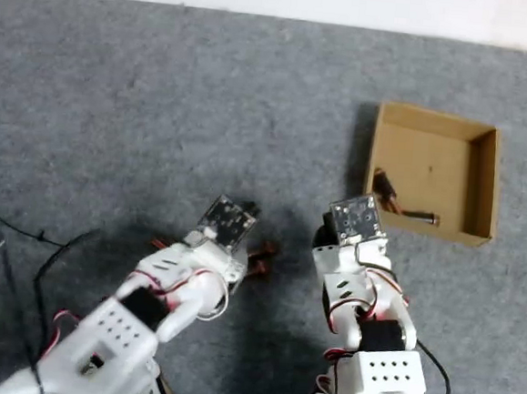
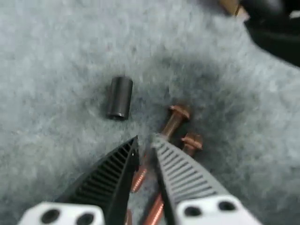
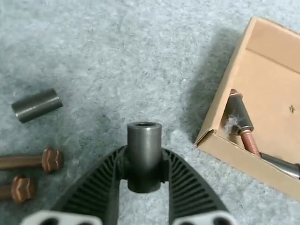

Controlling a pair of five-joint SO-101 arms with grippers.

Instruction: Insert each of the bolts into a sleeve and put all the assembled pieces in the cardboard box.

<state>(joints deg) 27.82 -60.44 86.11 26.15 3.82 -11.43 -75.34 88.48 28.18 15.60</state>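
You held a sleeve (image 3: 144, 140) mouth-up in the right gripper (image 3: 144, 161), box (image 1: 482, 178) at two o'clock, so the left gripper (image 2: 145, 139), jaws narrowly parted, could fetch a bolt (image 2: 174, 123).

1. Two bare sleeves (image 3: 36, 105) (image 3: 144, 154).
2. Three loose bolts (image 3: 33, 161) (image 3: 18, 190).
3. One box (image 1: 434, 121).
4. Two assembled pieces (image 1: 387, 190) (image 1: 417, 216) inside it, as far as can be told.
5. Two arms (image 1: 184, 282) (image 1: 364, 305).
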